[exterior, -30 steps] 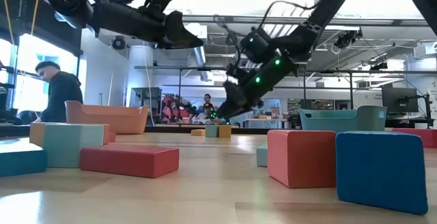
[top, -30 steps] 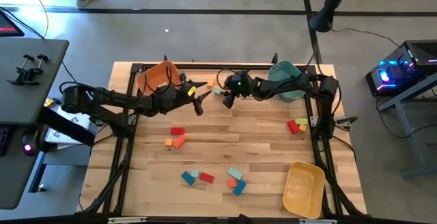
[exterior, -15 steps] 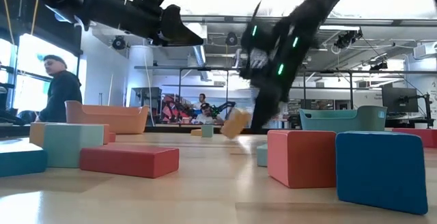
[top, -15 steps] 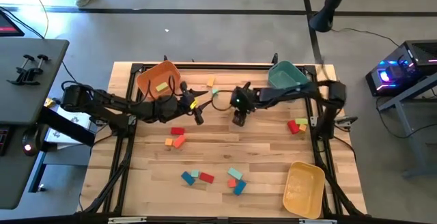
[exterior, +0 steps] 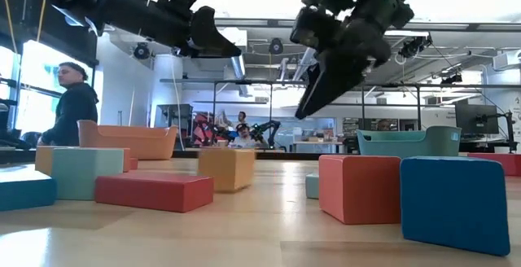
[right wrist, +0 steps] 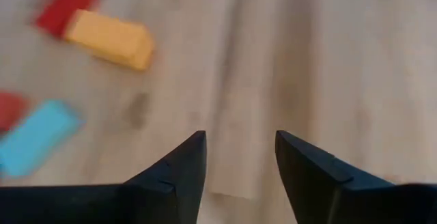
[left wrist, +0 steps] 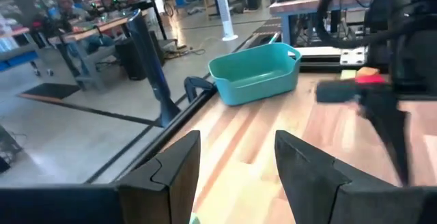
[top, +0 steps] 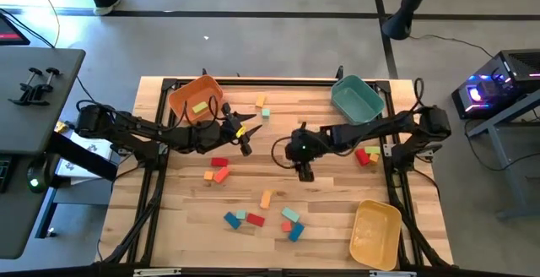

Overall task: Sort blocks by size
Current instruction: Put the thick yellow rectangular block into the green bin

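The right gripper point(top: 306, 174) hangs over mid-table, fingers apart and empty. An orange block point(top: 266, 198) lies on the table point(top: 321, 201) nearby. The left gripper point(top: 245, 146), spread and empty, waits beside the orange bin point(top: 196, 97).

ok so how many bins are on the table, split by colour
orange bin: 1
teal bin: 1
yellow bin: 1
total: 3
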`<state>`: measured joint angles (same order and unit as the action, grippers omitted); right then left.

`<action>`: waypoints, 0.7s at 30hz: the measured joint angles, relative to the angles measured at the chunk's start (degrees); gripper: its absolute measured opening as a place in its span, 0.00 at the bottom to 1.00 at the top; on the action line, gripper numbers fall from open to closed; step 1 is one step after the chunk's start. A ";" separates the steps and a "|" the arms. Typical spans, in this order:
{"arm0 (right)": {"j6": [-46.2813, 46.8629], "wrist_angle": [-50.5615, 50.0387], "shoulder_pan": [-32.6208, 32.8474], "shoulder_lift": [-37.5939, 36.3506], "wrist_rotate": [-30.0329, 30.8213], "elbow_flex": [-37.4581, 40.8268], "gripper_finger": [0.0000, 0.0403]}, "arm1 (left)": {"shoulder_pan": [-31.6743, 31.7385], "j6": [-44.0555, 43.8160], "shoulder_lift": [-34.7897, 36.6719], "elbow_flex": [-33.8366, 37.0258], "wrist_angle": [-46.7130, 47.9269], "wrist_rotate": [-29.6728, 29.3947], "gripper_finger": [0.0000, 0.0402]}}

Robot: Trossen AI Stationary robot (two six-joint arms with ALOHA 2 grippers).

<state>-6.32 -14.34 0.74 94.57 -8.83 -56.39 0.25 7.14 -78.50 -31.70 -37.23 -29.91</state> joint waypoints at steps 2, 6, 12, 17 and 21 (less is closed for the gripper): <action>-0.75 1.63 1.57 1.16 -2.75 0.41 0.48 | -1.34 -1.19 0.00 -0.02 -0.07 0.05 0.43; -3.99 9.55 4.47 3.45 -5.32 0.41 0.59 | -5.06 -2.43 0.02 -0.65 -0.06 0.15 0.43; -6.70 25.70 3.48 9.98 -17.46 -0.03 0.67 | -10.81 -2.45 0.04 -2.33 -0.11 -0.48 0.43; -8.18 31.68 0.20 17.45 -27.30 -3.22 0.66 | -15.26 0.57 0.04 -3.36 0.12 -6.97 0.43; -9.20 32.14 -2.06 21.97 -34.29 -6.75 0.64 | -17.81 3.22 0.07 -4.38 0.17 -14.37 0.43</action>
<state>-15.52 17.80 -1.32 116.54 -43.13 -63.15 -17.56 10.36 -78.43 -36.08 -37.07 -44.28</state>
